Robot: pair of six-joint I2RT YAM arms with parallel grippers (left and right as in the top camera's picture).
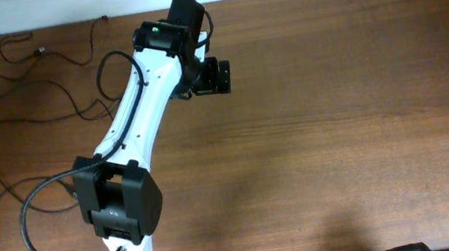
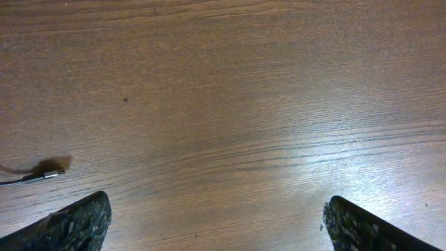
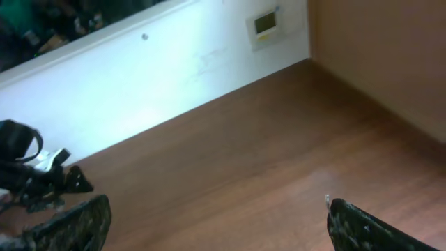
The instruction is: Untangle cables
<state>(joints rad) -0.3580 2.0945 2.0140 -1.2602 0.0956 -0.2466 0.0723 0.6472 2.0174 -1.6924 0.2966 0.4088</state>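
My left gripper [image 2: 216, 224] wide open, right gripper [image 3: 217, 224] wide too; cables [image 1: 40, 52] at 10 o'clock on counter [image 1: 359, 80].

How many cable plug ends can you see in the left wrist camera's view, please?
1. A metal-tipped plug lies on the table near the picture's left edge, its thin cord running out of frame. Other plugs may lie outside this view.
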